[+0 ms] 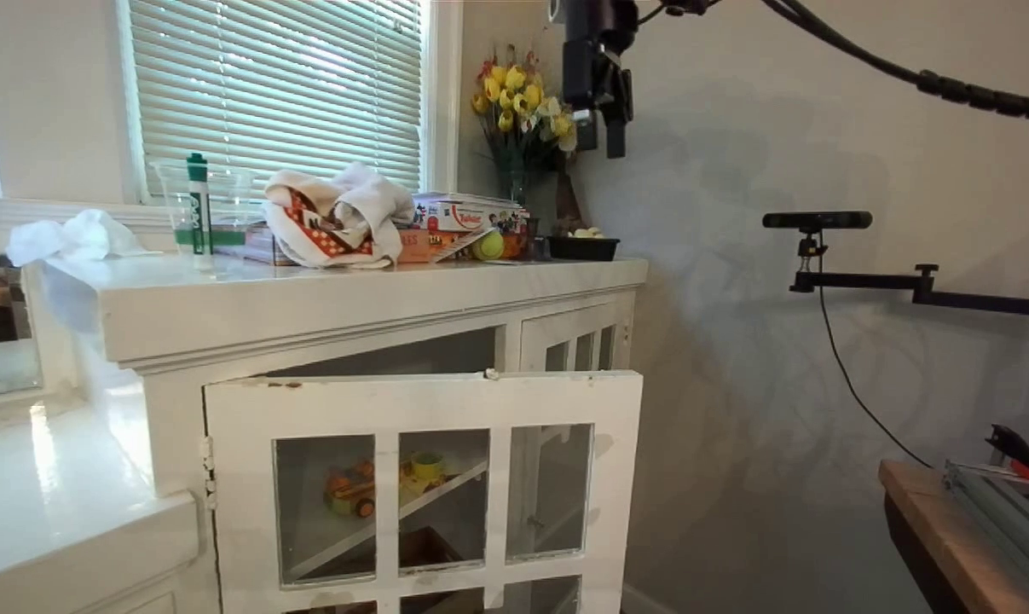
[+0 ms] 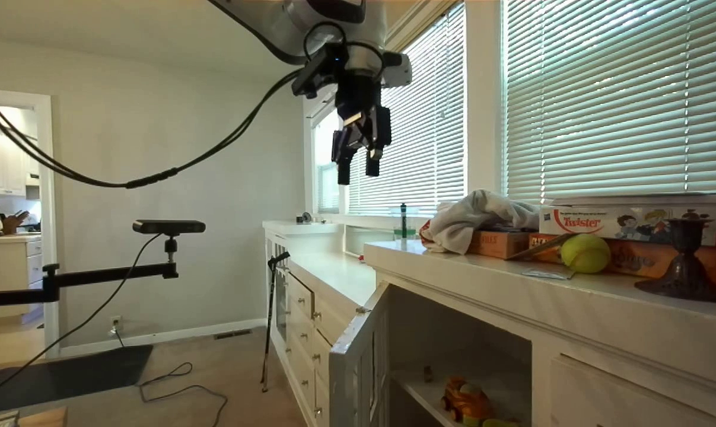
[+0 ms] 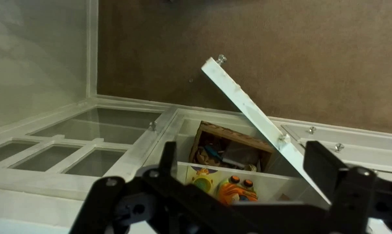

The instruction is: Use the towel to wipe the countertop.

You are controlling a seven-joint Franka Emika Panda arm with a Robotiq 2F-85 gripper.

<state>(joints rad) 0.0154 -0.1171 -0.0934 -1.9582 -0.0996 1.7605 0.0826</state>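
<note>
A white towel with a red-and-orange printed part [image 1: 343, 217] lies bunched on the white countertop [image 1: 378, 294]. The towel [image 2: 482, 216] and the countertop [image 2: 512, 284] show in both exterior views. My gripper [image 1: 602, 141] is empty and raised above the countertop's height, apart from the towel. In an exterior view its two fingers [image 2: 358, 171] point down with a gap between them. In the wrist view the fingers [image 3: 241, 149] stand wide apart with nothing between them. The towel is out of the wrist view.
A cabinet door [image 1: 429, 401] stands open below the countertop; it also shows in the wrist view [image 3: 247, 104]. A clear cup with a green marker [image 1: 199, 205], a Twister box [image 2: 630, 222], a tennis ball [image 2: 585, 253] and a dark candle holder [image 2: 687, 267] stand around the towel.
</note>
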